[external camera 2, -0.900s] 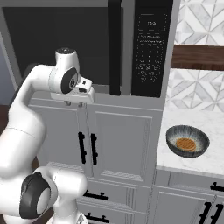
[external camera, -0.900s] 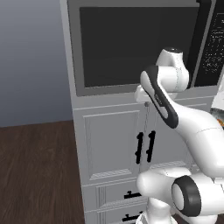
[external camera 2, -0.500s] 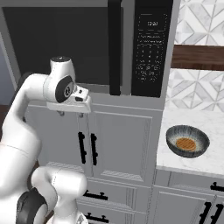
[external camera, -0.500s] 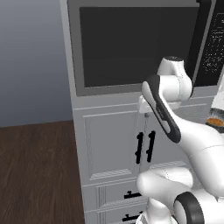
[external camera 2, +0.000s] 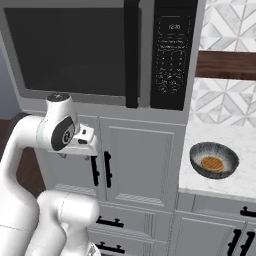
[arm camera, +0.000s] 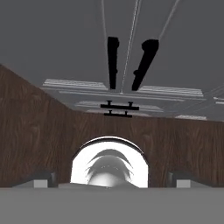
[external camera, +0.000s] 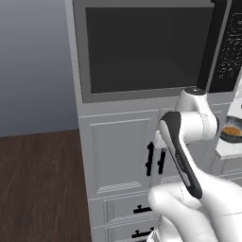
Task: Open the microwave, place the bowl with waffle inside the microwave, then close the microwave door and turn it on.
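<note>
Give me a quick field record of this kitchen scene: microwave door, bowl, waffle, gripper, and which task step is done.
microwave door: shut, black bar handle at its right edge
microwave: keypad strip right of the door
bowl: on the counter right of the microwave, untouched
waffle: lying in the bowl
gripper: fingers apart, holding nothing, pointed down at the lower cabinet handles and wood floor
task step: none done yet
</note>
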Available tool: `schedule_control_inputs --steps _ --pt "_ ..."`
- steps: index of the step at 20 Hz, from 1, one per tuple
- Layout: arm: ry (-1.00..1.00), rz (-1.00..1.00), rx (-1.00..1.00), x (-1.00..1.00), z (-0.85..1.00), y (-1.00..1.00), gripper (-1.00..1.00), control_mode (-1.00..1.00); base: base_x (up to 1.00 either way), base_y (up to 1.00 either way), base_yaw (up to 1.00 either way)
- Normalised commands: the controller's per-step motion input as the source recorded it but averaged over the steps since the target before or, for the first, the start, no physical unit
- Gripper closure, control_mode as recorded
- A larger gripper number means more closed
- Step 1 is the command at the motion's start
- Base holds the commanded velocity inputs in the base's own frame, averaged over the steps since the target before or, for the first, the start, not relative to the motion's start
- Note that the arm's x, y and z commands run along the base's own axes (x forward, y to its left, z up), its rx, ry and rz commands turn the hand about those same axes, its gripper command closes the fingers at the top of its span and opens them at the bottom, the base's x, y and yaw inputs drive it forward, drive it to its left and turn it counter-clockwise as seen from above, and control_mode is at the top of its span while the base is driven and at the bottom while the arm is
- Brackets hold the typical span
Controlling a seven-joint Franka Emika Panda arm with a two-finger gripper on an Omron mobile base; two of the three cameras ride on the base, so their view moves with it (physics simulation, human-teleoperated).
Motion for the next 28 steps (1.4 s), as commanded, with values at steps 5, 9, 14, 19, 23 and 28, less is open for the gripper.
schedule_control_inputs --steps 5,9,14,19,23,28 --pt "0.00 0.00 0.00 0.00 0.00 0.00 -1.00 1.00 -0.33 -0.34 0.00" --pt "0.00 0.00 0.00 0.00 0.00 0.00 -1.00 1.00 -0.23 -0.78 0.00" --pt "0.00 0.00 0.00 0.00 0.00 0.00 -1.00 1.00 -0.21 -0.86 0.00" --pt "0.00 0.00 0.00 0.00 0.00 0.00 -1.00 1.00 -0.17 -0.75 0.00" --pt "0.00 0.00 0.00 0.00 0.00 0.00 -1.00 1.00 -0.11 -0.24 0.17" --pt "0.00 0.00 0.00 0.00 0.00 0.00 -1.00 1.00 -0.06 0.00 0.41"
